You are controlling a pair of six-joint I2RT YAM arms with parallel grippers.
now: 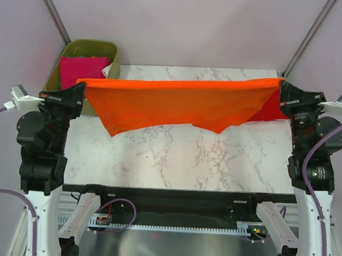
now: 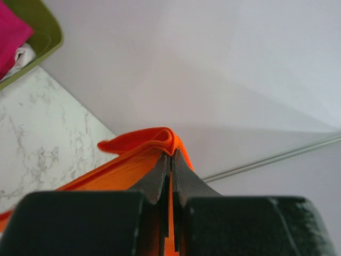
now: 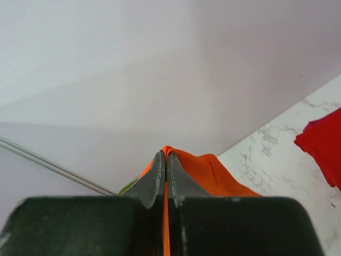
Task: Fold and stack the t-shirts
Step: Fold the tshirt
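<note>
Left hand (image 2: 170,160): pinching one corner of the orange shirt (image 1: 184,103).
Right hand (image 3: 166,157): pinching the other corner; I hold it stretched above the table (image 1: 186,163).
Risk: if I pull wider, a corner may slip free.

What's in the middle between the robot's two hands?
The orange t-shirt, stretched in the air from the left gripper to the right gripper, each pinching one end. The top view shows it.
</note>
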